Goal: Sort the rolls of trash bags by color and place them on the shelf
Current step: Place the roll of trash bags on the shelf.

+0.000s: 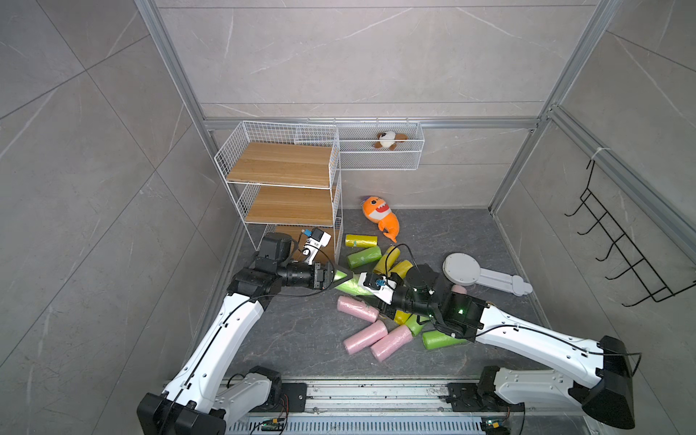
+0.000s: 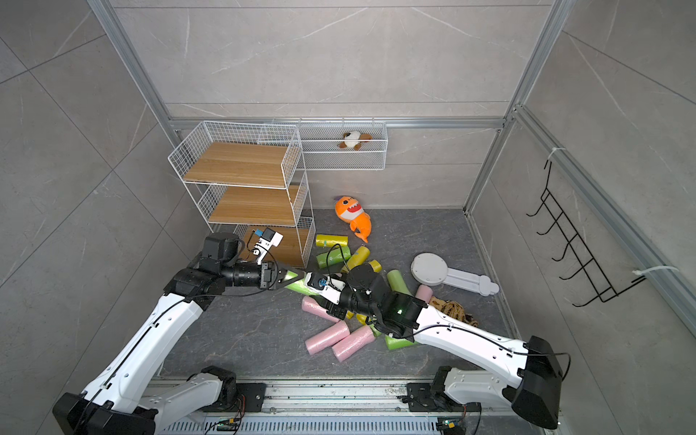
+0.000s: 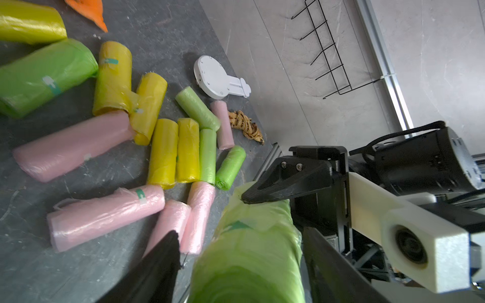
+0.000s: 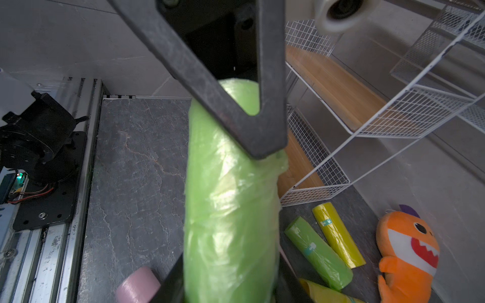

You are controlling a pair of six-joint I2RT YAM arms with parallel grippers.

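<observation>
A lime green roll hangs above the floor between my two arms. My right gripper is shut on one end of it. My left gripper stands open around the other end of this roll, with floor showing between one finger and the plastic. The shelf stands at the back left, its two upper boards bare. Several more rolls lie on the floor: yellow, green, pink and others partly hidden under my right arm.
An orange plush shark lies right of the shelf. A long white wire basket on the back wall holds a small plush toy. A white round-headed stand lies at the right. A black hook rack hangs on the right wall.
</observation>
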